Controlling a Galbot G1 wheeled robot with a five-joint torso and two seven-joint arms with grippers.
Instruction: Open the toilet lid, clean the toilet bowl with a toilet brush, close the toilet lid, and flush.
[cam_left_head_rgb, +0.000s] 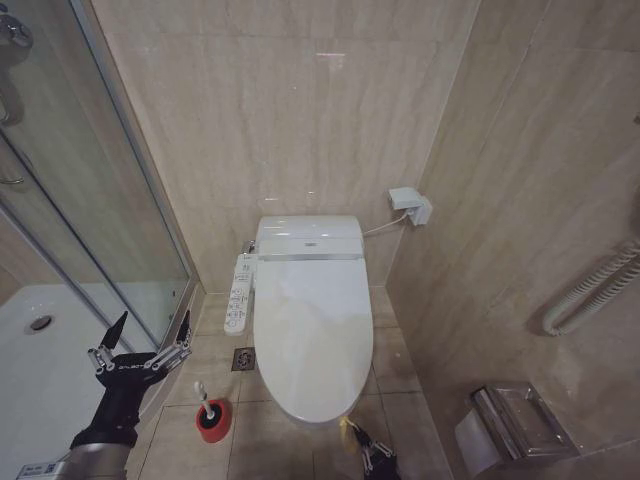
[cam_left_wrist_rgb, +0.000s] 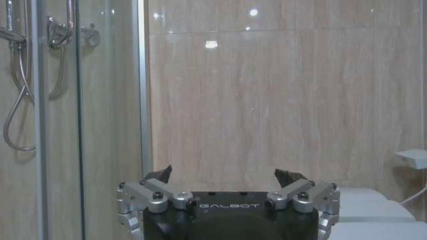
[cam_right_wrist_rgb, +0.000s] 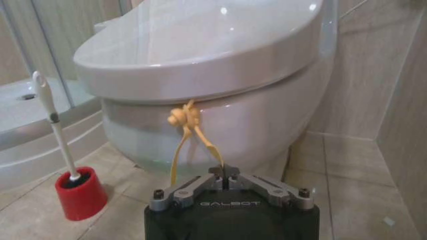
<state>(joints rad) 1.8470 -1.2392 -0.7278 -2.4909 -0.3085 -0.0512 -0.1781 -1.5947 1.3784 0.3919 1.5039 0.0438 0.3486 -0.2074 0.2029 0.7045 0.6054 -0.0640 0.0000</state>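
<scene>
Beige tiled floor (cam_left_head_rgb: 390, 365) and walls surround the closed toilet lid (cam_left_head_rgb: 312, 330). Right end effector (cam_right_wrist_rgb: 225, 180) pinches its yellow strap (cam_right_wrist_rgb: 183, 135); left end effector (cam_left_head_rgb: 140, 345) hovers spread beside the glass shower door (cam_left_head_rgb: 90, 190). The toilet brush (cam_left_head_rgb: 208, 405) stands in its red holder (cam_left_head_rgb: 212, 422).

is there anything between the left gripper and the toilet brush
Nothing visible. The left gripper is open in the air beside the shower glass, and the toilet brush stands in its red holder on the floor below it, left of the closed toilet lid.
</scene>
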